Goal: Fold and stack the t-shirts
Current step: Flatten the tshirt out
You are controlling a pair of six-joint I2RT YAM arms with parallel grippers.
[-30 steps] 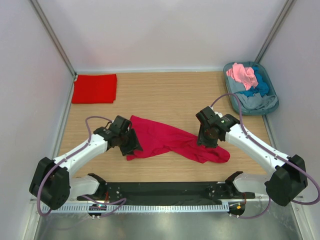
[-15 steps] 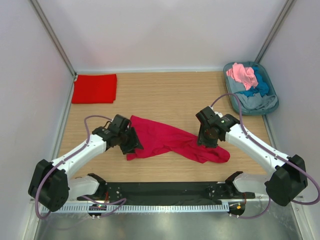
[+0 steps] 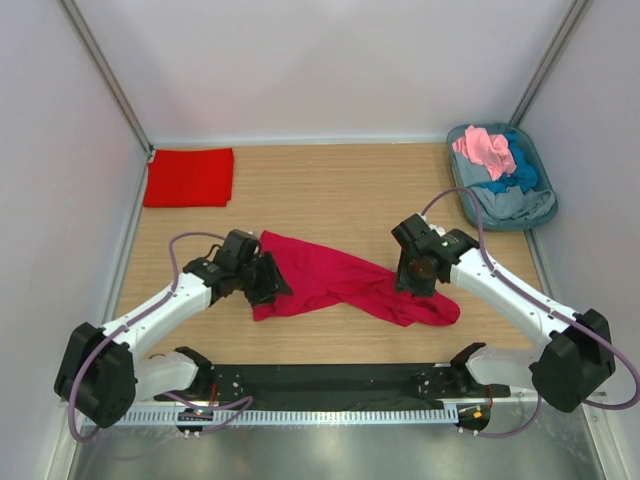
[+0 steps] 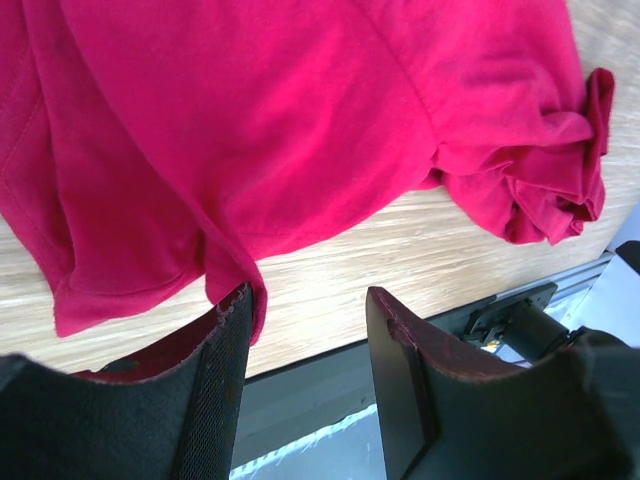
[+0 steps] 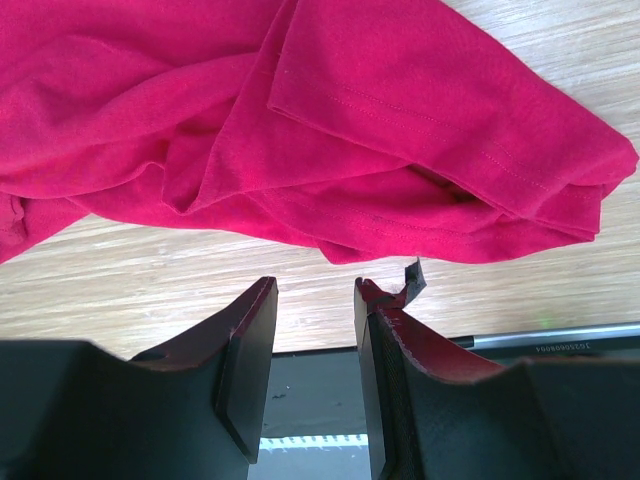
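Left gripper (image 3: pixel 268 285) edged rightward, covering crimson t-shirt (image 3: pixel 330 275) edge.

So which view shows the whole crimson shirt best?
Top external: the crimson shirt lies crumpled, whole outline in frame. Each wrist view shows only a close-up portion, cropped at the frame edges.

We see a crimson t-shirt (image 3: pixel 340 280) lying unfolded and rumpled across the middle of the table (image 3: pixel 330 190), its right end bunched. A scarlet t-shirt (image 3: pixel 189 177) lies folded flat at the far left corner. A pink t-shirt (image 3: pixel 484 148), a blue t-shirt (image 3: pixel 520 172) and a grey t-shirt (image 3: pixel 510 205) lie heaped in the tub (image 3: pixel 451 140) at far right.
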